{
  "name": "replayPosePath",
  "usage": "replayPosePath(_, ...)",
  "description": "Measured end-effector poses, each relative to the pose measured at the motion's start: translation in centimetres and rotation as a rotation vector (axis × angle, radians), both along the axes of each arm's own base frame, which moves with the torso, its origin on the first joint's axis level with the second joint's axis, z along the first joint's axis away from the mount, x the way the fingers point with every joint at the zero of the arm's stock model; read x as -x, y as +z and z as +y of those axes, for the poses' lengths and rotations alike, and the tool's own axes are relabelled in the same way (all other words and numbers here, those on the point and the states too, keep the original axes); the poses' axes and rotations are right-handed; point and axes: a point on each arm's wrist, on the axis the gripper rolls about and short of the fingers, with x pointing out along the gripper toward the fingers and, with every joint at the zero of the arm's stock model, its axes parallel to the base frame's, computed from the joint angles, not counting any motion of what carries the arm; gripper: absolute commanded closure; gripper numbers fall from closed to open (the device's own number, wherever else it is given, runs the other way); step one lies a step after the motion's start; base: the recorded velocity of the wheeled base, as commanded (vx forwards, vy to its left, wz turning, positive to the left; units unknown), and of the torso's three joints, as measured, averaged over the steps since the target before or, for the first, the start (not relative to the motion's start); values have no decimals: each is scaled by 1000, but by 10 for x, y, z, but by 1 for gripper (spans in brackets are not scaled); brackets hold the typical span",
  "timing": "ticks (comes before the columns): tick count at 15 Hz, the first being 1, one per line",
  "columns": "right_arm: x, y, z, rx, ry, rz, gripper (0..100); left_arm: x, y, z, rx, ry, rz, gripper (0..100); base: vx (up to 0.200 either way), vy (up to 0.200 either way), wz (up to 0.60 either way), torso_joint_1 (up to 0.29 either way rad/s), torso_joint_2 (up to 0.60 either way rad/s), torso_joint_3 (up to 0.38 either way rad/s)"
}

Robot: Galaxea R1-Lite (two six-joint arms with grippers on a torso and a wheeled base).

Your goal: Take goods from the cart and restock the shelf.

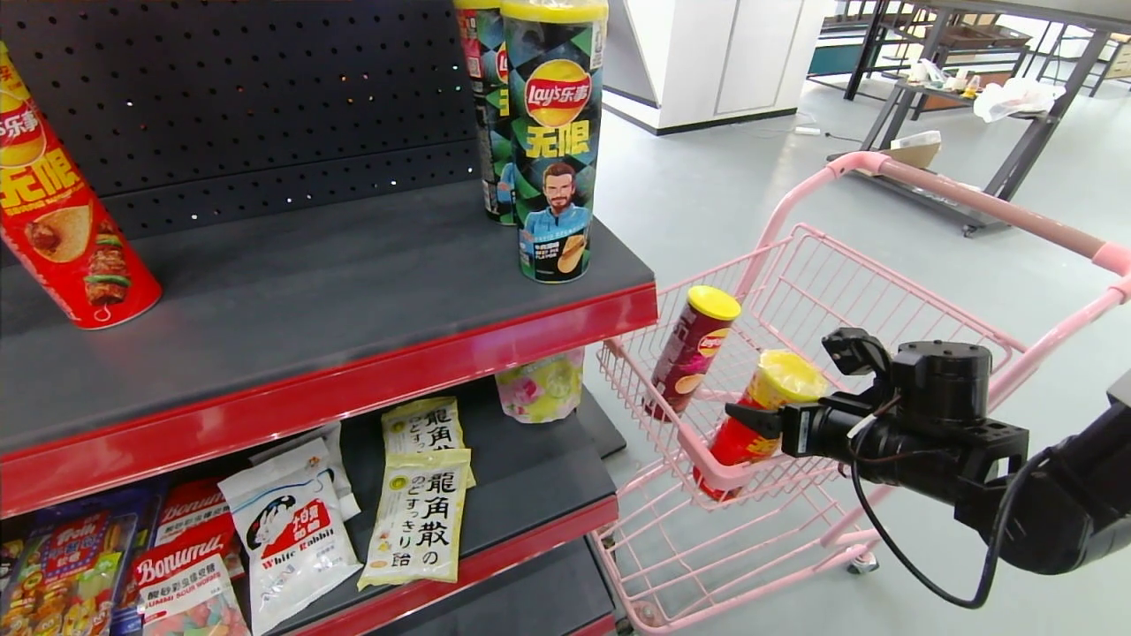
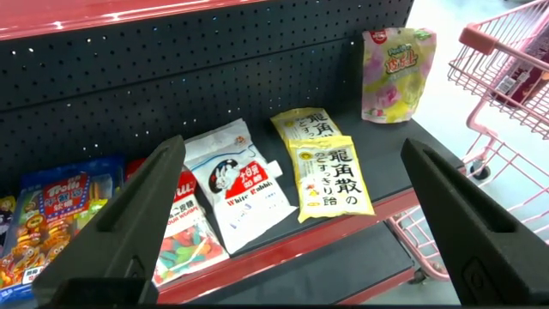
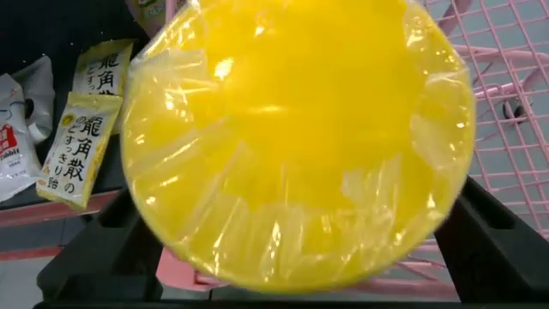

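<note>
A red chip can (image 1: 740, 443) with a yellow lid (image 3: 300, 129) leans tilted at the near left side of the pink cart (image 1: 892, 300). My right gripper (image 1: 753, 422) is open around its upper part, with the lid right before the wrist camera. A maroon chip can (image 1: 692, 351) with a yellow lid leans in the cart's far left corner. The upper shelf (image 1: 309, 291) holds a green chip can (image 1: 555, 141) at its right end and a red one (image 1: 62, 221) at its left. My left gripper (image 2: 292, 223) hangs open before the lower shelf's snack bags (image 2: 330, 176).
The lower shelf (image 1: 521, 486) carries yellow sachets (image 1: 420, 512), a white bag (image 1: 292, 530) and a pale pouch (image 1: 543, 387). A second can (image 1: 482, 106) stands behind the green one. Metal tables (image 1: 963, 79) stand beyond the cart on grey floor.
</note>
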Motion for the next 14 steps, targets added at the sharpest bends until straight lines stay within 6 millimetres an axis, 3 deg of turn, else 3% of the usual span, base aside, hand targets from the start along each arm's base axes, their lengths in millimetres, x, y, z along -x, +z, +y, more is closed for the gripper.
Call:
replayPosePath(5,-13,-6,3,-1,0,-6,0,0,0,0,0,0,0,0,0,0,0,0,0,0)
replayPosePath(6,-14,-8,3,-1,0,-8,100,0,0,0,0,0,0,0,0,0,0,0,0,0)
replayPosePath(11,-17,-14,4,-9,12,-40,100,0,0,0,0,0,0,0,0,0,0,0,0,0)
replayPosePath(14,-11,-2,3,-8,13,-62,100,0,0,0,1,0,0,0,0,0,0,0,0,0)
